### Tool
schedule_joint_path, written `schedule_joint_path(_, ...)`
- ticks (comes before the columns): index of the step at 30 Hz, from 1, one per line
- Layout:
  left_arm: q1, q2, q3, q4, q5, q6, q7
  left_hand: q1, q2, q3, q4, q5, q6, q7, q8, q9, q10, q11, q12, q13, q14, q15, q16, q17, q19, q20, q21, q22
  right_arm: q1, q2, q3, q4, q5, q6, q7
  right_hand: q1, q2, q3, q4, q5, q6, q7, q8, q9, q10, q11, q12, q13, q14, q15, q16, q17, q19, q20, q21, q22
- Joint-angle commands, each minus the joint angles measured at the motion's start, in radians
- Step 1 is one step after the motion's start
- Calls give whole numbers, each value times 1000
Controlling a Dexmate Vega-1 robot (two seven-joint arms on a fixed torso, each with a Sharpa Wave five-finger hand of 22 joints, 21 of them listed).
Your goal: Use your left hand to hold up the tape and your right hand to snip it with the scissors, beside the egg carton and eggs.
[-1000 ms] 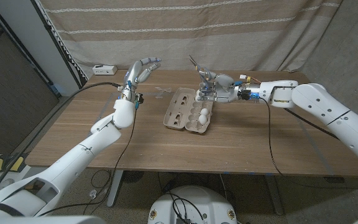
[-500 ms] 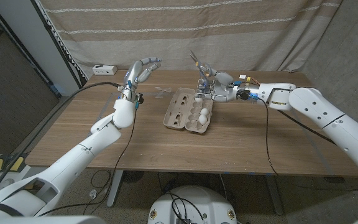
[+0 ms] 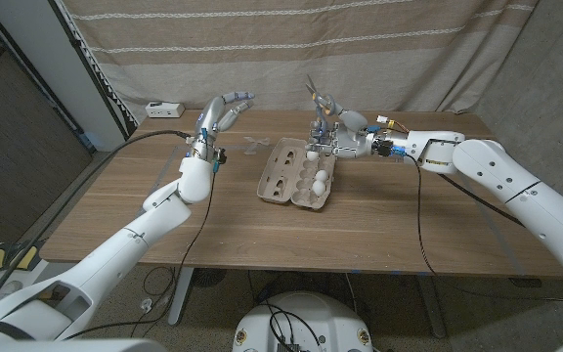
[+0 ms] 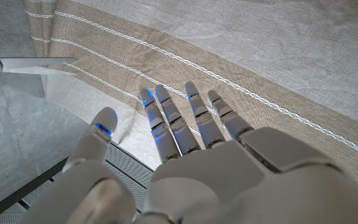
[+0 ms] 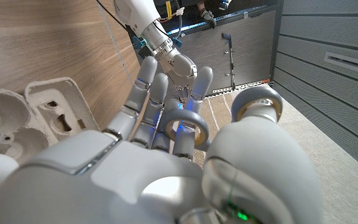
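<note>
The scissors are held raised in the right hand, blades pointing up, just above the far edge of the open egg carton, in which white eggs are seen. At ten o'clock from the carton, the left hand is raised with its fingers spread and nothing gripped. The tape is seen as a faint clear strip on the counter between the left hand and the carton.

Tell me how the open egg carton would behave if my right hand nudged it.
The egg carton looks like moulded pulp: probably light, likely to slide on the wood table. Its eggs sit in one half, so it may swivel rather than move straight.
</note>
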Motion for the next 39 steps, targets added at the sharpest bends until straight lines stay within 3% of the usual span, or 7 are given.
schedule_joint_path(1,14,0,-9,-10,9,8,28,-12,0,4,-3,-4,12,-3,6,2,8,0,0,0,-5,-156,4,1,4,1,7,3,-6,-9,-2,-6,-27,28,21,-33,-6,-24,7,6,-127,94,-43,-31,1,13,14,12,-9,-27,16,2,6,4,-3,-14)
schedule_joint_path(4,21,3,-13,-18,14,19,35,-12,0,5,-3,-4,12,-2,6,2,9,0,0,-1,-5,-156,4,0,4,1,7,3,-9,-7,-3,-2,-31,39,36,-39,-8,-29,9,7,-132,99,-54,-40,0,18,17,12,-9,-27,20,1,8,4,-3,-19)
schedule_joint_path(7,25,7,-16,-24,18,27,39,-12,0,5,-3,-5,11,-2,5,2,9,0,0,-1,-5,-156,4,0,5,2,7,3,-10,-8,-3,-3,-35,45,42,-60,-14,-43,16,9,-170,110,-95,-68,-20,31,17,13,-24,-16,29,4,9,14,-5,-34)
schedule_joint_path(22,32,25,-26,-44,32,68,47,-13,0,6,-3,-5,9,-1,3,1,11,0,-1,-4,-5,-156,4,-4,4,3,7,3,-24,3,-1,6,-30,67,59,-52,-15,-51,8,17,-187,114,-139,-109,-47,46,17,12,-41,-3,31,-18,9,15,-8,-57)
schedule_joint_path(33,29,37,-35,-54,37,91,49,-14,0,7,-3,-6,10,1,3,1,10,0,-3,-7,-5,-156,4,-6,2,3,7,3,-29,9,-3,16,-25,70,68,-45,-9,-49,5,20,-181,116,-146,-118,-46,42,18,11,-42,-4,31,-27,12,12,-8,-63)
schedule_joint_path(39,-22,29,-4,-25,92,72,67,-15,0,7,-3,-7,5,1,0,1,8,0,-4,-8,-6,-156,4,-8,1,4,6,3,-23,10,-14,23,-34,65,78,-40,-3,-47,2,23,-184,114,-157,-130,-44,40,19,11,-40,-5,33,-35,14,9,-8,-71)
